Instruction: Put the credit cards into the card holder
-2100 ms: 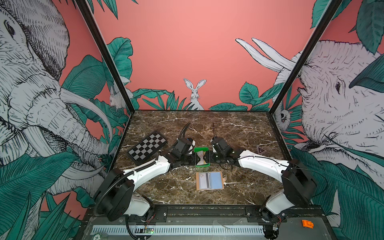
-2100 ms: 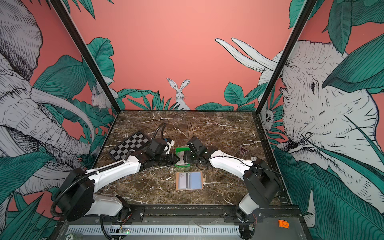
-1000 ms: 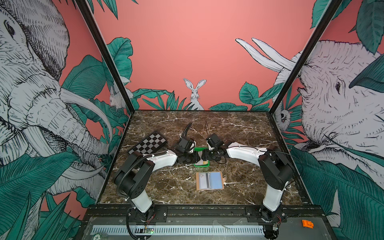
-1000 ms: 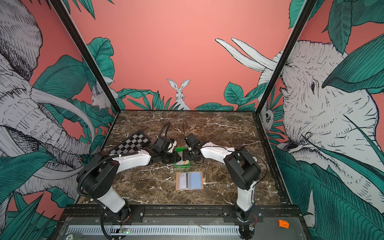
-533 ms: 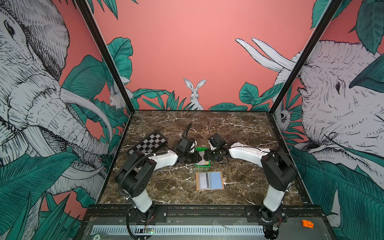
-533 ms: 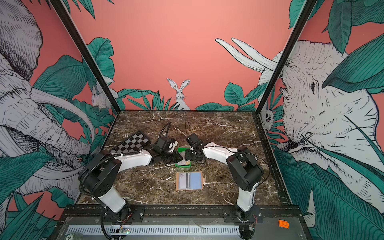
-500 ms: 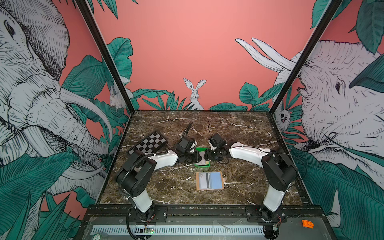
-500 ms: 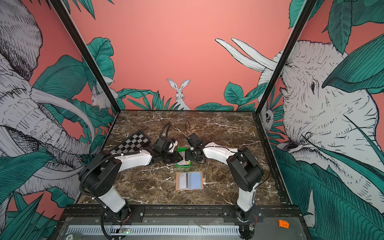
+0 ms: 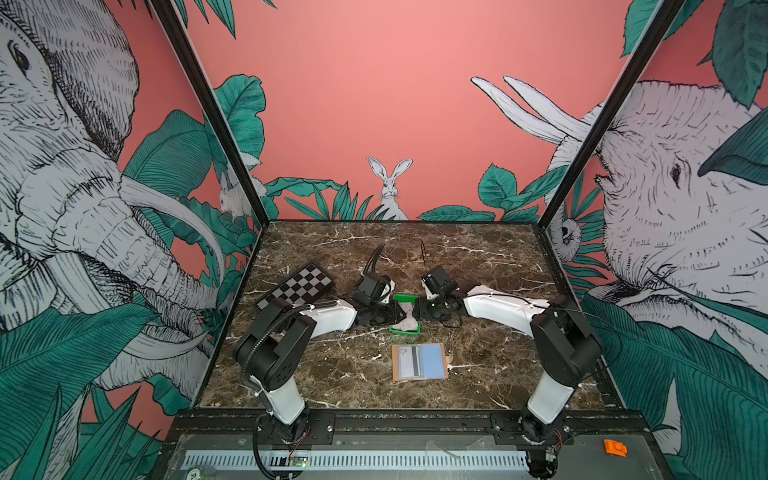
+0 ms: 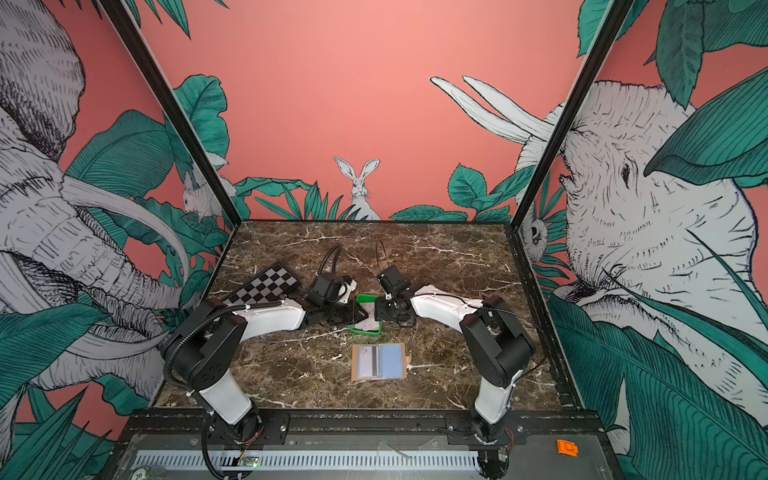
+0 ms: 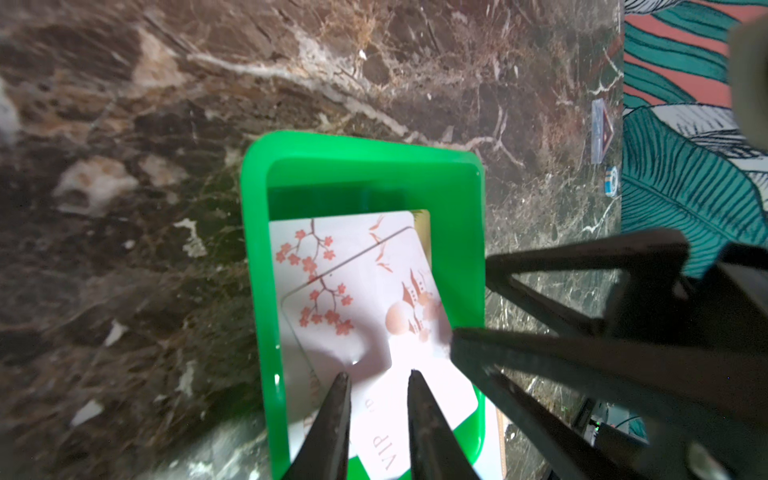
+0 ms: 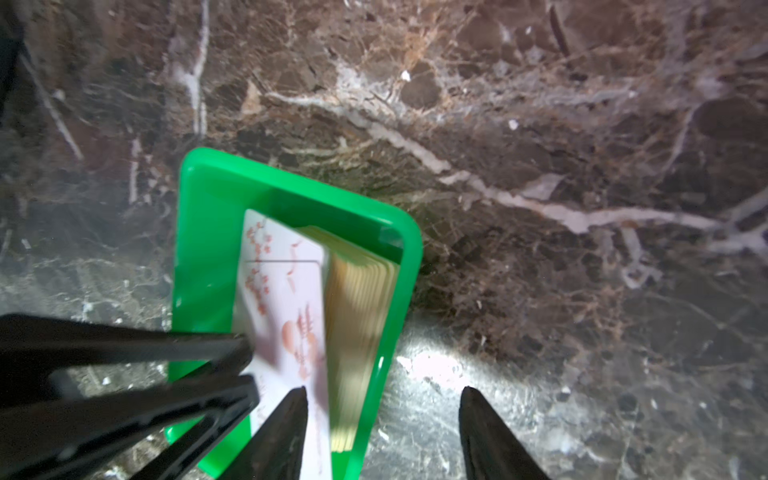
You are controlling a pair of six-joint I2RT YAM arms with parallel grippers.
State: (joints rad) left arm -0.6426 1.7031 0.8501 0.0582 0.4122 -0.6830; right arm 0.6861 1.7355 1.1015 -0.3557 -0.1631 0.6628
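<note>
Cards (image 11: 357,291): stacked in the green tray (image 11: 254,249) at mid-bench, with both arms meeting over it. The top card (image 11: 374,328) lies skewed across the pile, one corner past the tray rim, which probably serves to separate it from the rest.

Holder (image 9: 419,361): lies open and flat on the bench (image 9: 332,374), just in front of the tray, sleeves upward and so ready to load. A pale card with a dark stripe appears to sit in one half already. The other half shows only blue.

Left end effector (image 11: 378,376): jaws narrowly parted and gripping nothing, tips low over the skewed card's near end. This looks like a nudge or a pinch in preparation.

Right end effector (image 12: 382,390): released, jaws wide. One finger is over the top card and the other is outside the tray above bare bench, likely steadying or fanning the pile.

Checkerboard (image 9: 297,286): sits apart, behind the left arm, and plays no part.

View notes: both top views give the layout of tray, holder and arms, but the arms cover most of the cards. Both wrist views show the blossom print and the skew, the left alone the "VIP" lettering. The right wrist view alone shows the tan edges (image 12: 357,311) of many cards, hence the depth of the pile. Neither wrist view shows the holder clearly.
</note>
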